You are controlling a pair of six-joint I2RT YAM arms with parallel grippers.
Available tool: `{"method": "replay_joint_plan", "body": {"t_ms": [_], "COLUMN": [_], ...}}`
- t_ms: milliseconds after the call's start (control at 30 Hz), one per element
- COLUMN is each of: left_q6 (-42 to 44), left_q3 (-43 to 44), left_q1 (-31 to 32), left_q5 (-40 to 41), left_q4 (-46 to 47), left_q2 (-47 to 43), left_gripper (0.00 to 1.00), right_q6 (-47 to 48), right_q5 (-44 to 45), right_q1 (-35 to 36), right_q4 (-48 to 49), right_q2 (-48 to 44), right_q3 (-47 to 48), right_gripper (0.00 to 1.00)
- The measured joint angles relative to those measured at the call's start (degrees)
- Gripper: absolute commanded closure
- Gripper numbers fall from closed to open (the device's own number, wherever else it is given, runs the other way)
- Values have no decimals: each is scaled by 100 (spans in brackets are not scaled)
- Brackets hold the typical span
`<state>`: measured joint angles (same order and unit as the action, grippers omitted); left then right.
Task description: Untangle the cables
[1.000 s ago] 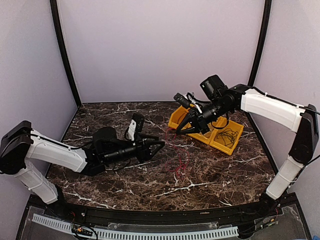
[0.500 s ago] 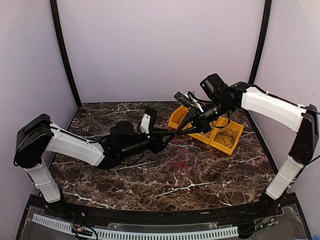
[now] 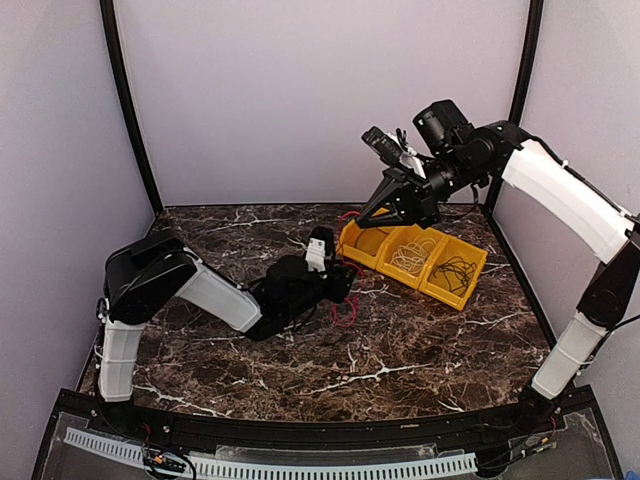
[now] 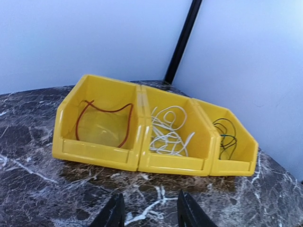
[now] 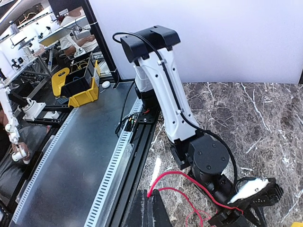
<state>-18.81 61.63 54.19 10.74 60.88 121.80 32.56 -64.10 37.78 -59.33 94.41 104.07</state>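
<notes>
My right gripper hangs raised over the left yellow bin and is shut on a thin red cable. That cable arcs down from the pinched fingers to a loose red loop on the marble beside my left gripper. The left gripper lies low in front of the bins, jaws apart, with only marble between them. I cannot tell whether the red cable touches it. A white cable lies in the middle bin, a black one in the right bin, and a reddish wire in the left bin.
Three joined yellow bins stand at the back right of the marble table. Black frame posts rise at the back corners before pale walls. The left arm's white link stretches across the table's left half.
My right gripper has risen from bin height, lifting the red cable. The left arm has stretched right toward the bins, and its jaws have narrowed somewhat.
</notes>
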Motion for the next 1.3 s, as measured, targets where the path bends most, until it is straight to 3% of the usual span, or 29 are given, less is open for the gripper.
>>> {"method": "replay_joint_plan", "body": {"t_ms": [200,400,533,733,1033,1300], "left_q6": [-505,-927,-1008,-988,-946,-791], "left_q3": [81,-732,-1196,-1725,-2728,-3058], "left_q1": [-610,-1547,-1803,-1884,-1731,-1545], "left_q5": [282,553,647,407,-1036,-1480], "left_q4": [-341,-461,-640,-542,4,-162], "left_q2": [420,348,-210,-1032,-2299,-3161], "left_gripper": [66,68,71,67,61,61], "right_q6": [90,142,153,-57,-944,-1300], "right_q5": [-76,-507,-645,-555,-275,-76], "right_q1": [-76,-715,-973,-968,-966,-887], "right_q4": [-219,-339,-332,-2,1198,1805], "right_q2": [-94,-461,-732,-914,-791,-149], "right_q3": [431,1005,986,136,-1521,-1840], "right_gripper": [100,100,100,100,100,100]}}
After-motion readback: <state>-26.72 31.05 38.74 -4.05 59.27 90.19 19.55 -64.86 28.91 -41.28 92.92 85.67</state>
